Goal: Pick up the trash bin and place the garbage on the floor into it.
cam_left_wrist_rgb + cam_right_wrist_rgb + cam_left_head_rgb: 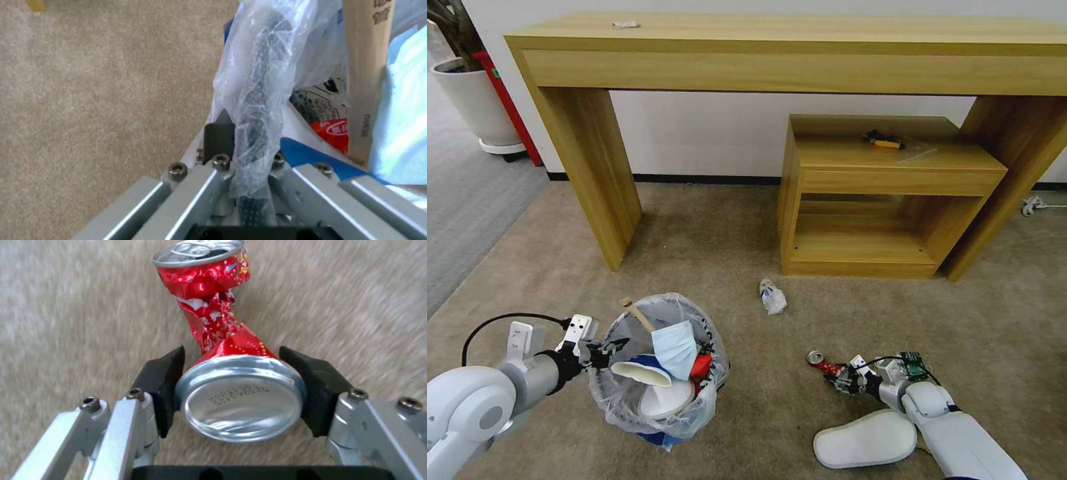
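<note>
Head view showed my left gripper [602,348] clamped on the trash bin [657,367] rim, bin half full; my right gripper [835,378] held the crushed can [222,340]; an insole [865,438] and wrapper [772,296] remained on the floor [727,240].

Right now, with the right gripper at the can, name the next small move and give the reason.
Probably lift the crushed red can off the floor and carry it toward the trash bin. The right gripper has its pads against the can's base, and the left gripper holds the bin's rim.
</note>
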{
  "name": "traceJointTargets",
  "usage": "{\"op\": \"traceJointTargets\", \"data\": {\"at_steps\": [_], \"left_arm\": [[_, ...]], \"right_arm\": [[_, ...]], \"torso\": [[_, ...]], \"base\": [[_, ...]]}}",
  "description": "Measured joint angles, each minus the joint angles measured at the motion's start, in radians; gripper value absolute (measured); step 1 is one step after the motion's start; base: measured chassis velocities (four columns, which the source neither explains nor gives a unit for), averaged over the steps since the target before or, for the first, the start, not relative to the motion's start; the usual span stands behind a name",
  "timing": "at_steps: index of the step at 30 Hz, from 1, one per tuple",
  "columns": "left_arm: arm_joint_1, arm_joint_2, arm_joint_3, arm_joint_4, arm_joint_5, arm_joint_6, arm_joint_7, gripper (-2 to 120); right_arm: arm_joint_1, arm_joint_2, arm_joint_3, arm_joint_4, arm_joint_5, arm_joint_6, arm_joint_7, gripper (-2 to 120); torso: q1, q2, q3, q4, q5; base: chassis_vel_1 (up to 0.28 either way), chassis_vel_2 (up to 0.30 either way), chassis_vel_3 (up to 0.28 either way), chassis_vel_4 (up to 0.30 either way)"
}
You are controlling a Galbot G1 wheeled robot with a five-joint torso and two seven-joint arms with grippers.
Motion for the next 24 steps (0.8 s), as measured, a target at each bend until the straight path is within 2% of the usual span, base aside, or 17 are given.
{"op": "traceJointTargets", "data": {"at_steps": [7, 10, 11, 14, 15, 18, 24], "left_arm": [[-0.005, 0.010, -0.003, -0.003, -0.016, 0.000, -0.003, 0], [-0.019, 0.015, 0.014, 0.007, -0.028, 0.000, -0.012, 0], [-0.019, 0.015, 0.014, 0.007, -0.028, 0.000, -0.012, 0], [-0.047, 0.025, 0.048, 0.026, -0.040, 0.000, -0.026, 0], [-0.047, 0.025, 0.048, 0.026, -0.040, 0.000, -0.026, 0], [-0.084, 0.041, 0.099, 0.048, -0.057, 0.000, -0.040, 0], [-0.167, 0.062, 0.194, 0.087, -0.084, 0.000, -0.060, 0]], "right_arm": [[-0.040, -0.023, 0.078, 0.147, 0.024, -0.003, 0.011, 52], [-0.067, -0.063, 0.109, 0.301, 0.076, -0.030, 0.018, 52], [-0.067, -0.063, 0.109, 0.301, 0.076, -0.030, 0.018, 52], [-0.074, -0.109, 0.116, 0.469, 0.127, -0.061, 0.023, 52], [-0.074, -0.109, 0.116, 0.469, 0.127, -0.061, 0.023, 52], [-0.038, -0.135, 0.067, 0.616, 0.196, -0.108, 0.042, 52], [0.072, -0.141, -0.047, 0.750, 0.265, -0.175, 0.064, 52]], "torso": [[0.000, 0.000, 0.000, -0.0003, -0.0002], [0.000, 0.000, 0.000, -0.0003, -0.0006], [0.000, 0.000, 0.000, -0.0003, -0.0006], [0.000, 0.000, 0.000, -0.0004, -0.0009], [0.000, 0.000, 0.000, -0.0004, -0.0009], [0.000, 0.000, 0.000, -0.0005, -0.0006], [0.000, 0.000, 0.000, 0.0000, -0.0005]], "base": [[0.000, 0.000, 0.000, 0.000], [0.000, 0.000, 0.000, 0.000], [0.000, 0.000, 0.000, 0.000], [0.000, 0.000, 0.000, 0.000], [0.000, 0.000, 0.000, 0.000], [0.000, 0.000, 0.000, 0.000], [0.000, 0.000, 0.000, 0.000]]}}
